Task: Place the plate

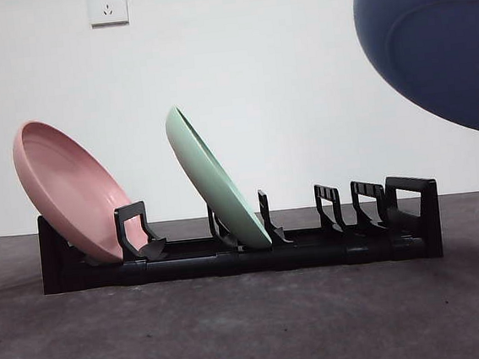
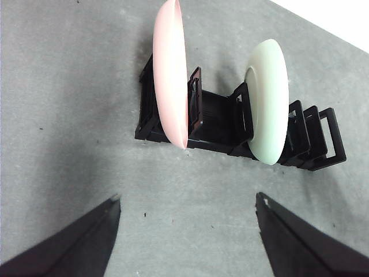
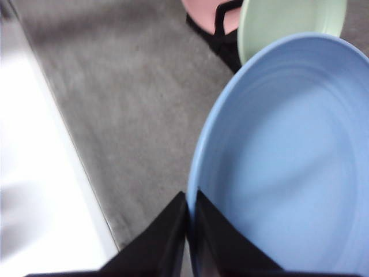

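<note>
No legible writing on any item. The right hand (image 3: 190,231), jaws pinched on the rim, holds the blue plate (image 1: 442,37) aloft at upper right of the front view, above the rack (image 1: 243,255). Only the left wrist view shows the left hand (image 2: 187,231), wide apart and empty, over the tabletop (image 2: 69,115).

Bare lab tabletop (image 1: 237,332), white wall (image 1: 279,57)

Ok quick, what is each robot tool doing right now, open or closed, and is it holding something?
Left tool: open, holding nothing.
Right tool: closed on the rim of the blue plate.
</note>
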`<state>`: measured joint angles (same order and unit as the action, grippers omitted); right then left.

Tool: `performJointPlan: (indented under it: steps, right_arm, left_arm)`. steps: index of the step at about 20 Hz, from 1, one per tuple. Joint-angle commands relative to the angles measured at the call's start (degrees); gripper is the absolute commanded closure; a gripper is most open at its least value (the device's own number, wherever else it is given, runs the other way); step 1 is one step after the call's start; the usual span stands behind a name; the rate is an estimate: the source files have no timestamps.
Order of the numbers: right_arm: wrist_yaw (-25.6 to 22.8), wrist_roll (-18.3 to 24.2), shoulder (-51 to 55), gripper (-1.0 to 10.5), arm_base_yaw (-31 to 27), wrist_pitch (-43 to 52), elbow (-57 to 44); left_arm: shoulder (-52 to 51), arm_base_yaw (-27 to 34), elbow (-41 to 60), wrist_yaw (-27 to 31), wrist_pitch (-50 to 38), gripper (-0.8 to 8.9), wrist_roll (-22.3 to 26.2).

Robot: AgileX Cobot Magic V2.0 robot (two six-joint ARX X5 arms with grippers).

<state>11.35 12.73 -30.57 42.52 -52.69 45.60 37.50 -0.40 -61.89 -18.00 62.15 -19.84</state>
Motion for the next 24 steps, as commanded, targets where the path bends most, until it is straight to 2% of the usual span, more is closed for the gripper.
performJointPlan:
  steps: [1, 6, 11, 14, 19, 24]
  right_arm:
    - [-2.9, 3.5, -3.4, 9.3, 4.3, 0.5, 0.8]
    - [-8.4, 4.6, -14.0, 9.3, 14.3, 2.0, 0.8]
    - [-8.8, 4.6, -25.5, 9.3, 22.7, 11.5, 0.8]
    - [-9.2, 4.6, -31.6, 9.3, 24.4, 17.0, 0.8]
    - [-11.6, 4.8, -40.2, 9.3, 24.4, 23.6, 0.8]
    - [-11.6, 5.6, -47.2, 9.3, 24.4, 28.5, 0.8]
  left_arm:
    - [0.3, 0.0, -1.4, 0.1, -0.4, 4.39, 1.2]
    - [0.3, 0.0, -1.4, 0.1, -0.4, 4.39, 2.5]
    - [0.3, 0.0, -1.4, 0.2, -0.4, 4.39, 3.0]
    - [0.3, 0.0, -1.4, 0.2, -0.4, 4.39, 3.0]
    - [0.3, 0.0, -1.4, 0.2, -0.4, 4.39, 3.0]
    - [0.3, 0.0, -1.4, 0.2, -0.4, 4.39, 3.0]
